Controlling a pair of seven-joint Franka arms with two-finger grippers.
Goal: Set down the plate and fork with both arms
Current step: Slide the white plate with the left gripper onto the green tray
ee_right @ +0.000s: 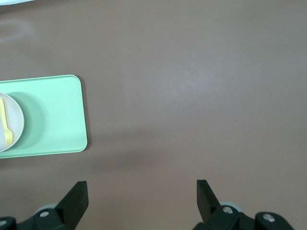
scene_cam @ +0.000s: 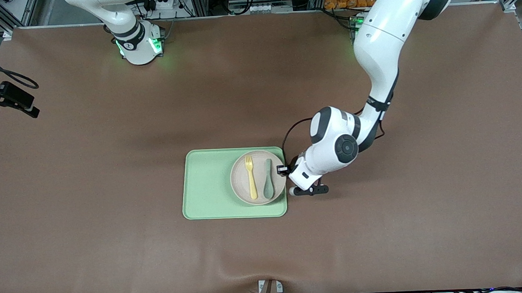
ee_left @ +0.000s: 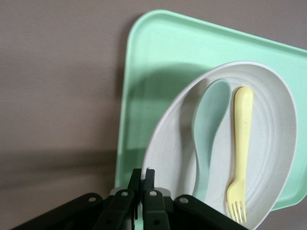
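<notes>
Left gripper [ee_left: 142, 178] jaws pinched tight on the rim of the plate [scene_cam: 241, 189], at the plate's edge toward the left arm's end of the table. Plate looks tipped up at that edge in the left wrist view; can't tell how far it is off the tray.

Plate is held up over the tray [scene_cam: 205, 184], in the half toward the left arm's end. Fork [scene_cam: 251, 177] lies on the plate, tines pointing toward the robots' bases. Spoon [scene_cam: 268, 179] lies beside it on the plate, on the side nearer the left gripper, bowl toward the front camera. Fork and spoon roughly parallel, not touching.

Right gripper [ee_right: 143, 197] jaws wide apart, nothing between them, hanging over bare brown table [scene_cam: 90, 171] toward the right arm's end; its wrist view catches the tray edge and a sliver of plate. Right arm waits.

Tray lies near the table's middle, somewhat toward the front camera.
</notes>
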